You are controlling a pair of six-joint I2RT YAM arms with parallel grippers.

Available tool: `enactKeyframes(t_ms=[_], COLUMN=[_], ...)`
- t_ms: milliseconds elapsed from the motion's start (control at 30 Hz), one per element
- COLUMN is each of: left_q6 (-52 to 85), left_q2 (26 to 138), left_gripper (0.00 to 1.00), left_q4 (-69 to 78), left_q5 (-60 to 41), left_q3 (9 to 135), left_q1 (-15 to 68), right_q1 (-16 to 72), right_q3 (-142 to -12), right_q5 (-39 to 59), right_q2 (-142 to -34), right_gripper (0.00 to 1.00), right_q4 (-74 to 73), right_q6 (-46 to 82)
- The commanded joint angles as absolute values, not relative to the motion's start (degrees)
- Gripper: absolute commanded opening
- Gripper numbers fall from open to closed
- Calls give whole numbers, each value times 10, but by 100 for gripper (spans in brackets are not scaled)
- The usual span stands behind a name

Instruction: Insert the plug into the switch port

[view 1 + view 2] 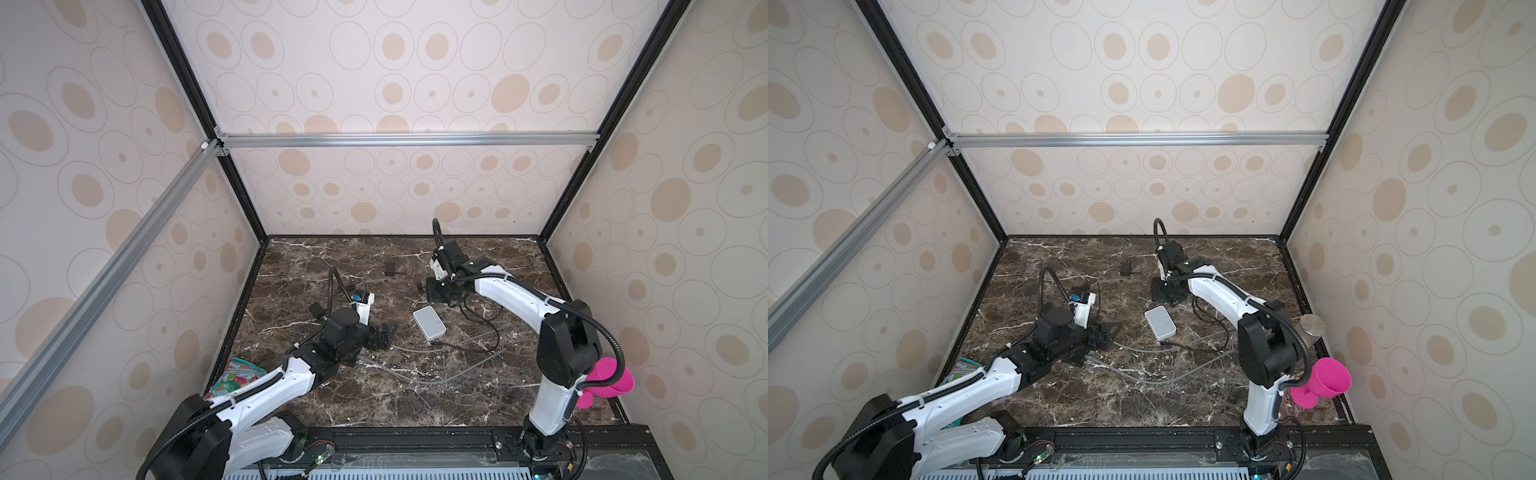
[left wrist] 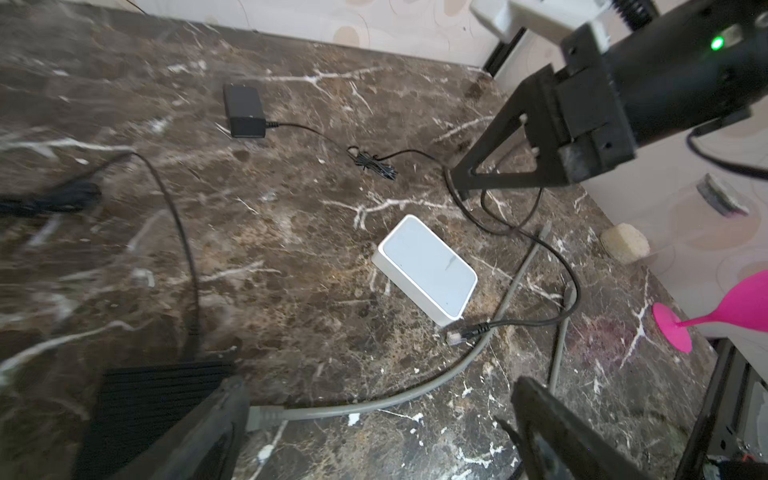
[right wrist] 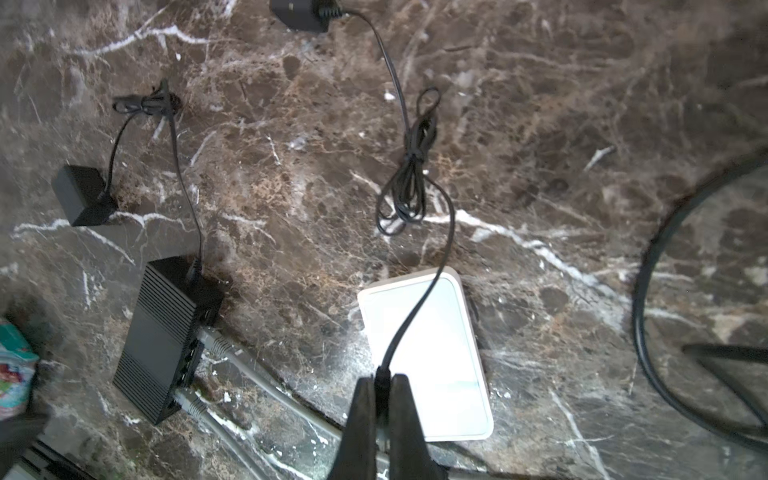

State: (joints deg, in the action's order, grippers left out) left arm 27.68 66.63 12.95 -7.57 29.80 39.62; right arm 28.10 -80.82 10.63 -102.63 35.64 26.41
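Note:
A white switch lies flat mid-table. A plug with a pale tip rests on the marble at its near corner, and its black cable loops back toward my right gripper. That gripper hangs behind the switch, shut on a black cable that runs from a black adapter. My left gripper stands wide open and holds nothing. It is well above a grey cable, beside a black switch.
Two grey cables are plugged into the black switch and trail across the front. A second adapter feeds that switch. A pink goblet stands at the right edge, a snack packet at the left wall and a metal disc by the right wall.

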Motion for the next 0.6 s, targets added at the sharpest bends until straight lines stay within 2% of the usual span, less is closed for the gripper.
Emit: enactKeyframes(t_ms=[0,167,367,567], left_q6=[286,271,233,225], left_q2=[716,768,780,794], left_gripper=[98,86,63,60], left_q4=[215,239,268,262], left_q5=[-81,-70,-87,-73], left_q3=[308,335,331,345], left_q1=[445,478,482,483], right_q1=[277,277,279,298], right_q3=[-725,-619,-528,-506], right_q5=[186,220,241,240], right_q2=[-978,-905,-847,-827], right_gripper=[0,0,0,0], right_q4=[246,135,4,-56], right_q6=[316,393,470,488])
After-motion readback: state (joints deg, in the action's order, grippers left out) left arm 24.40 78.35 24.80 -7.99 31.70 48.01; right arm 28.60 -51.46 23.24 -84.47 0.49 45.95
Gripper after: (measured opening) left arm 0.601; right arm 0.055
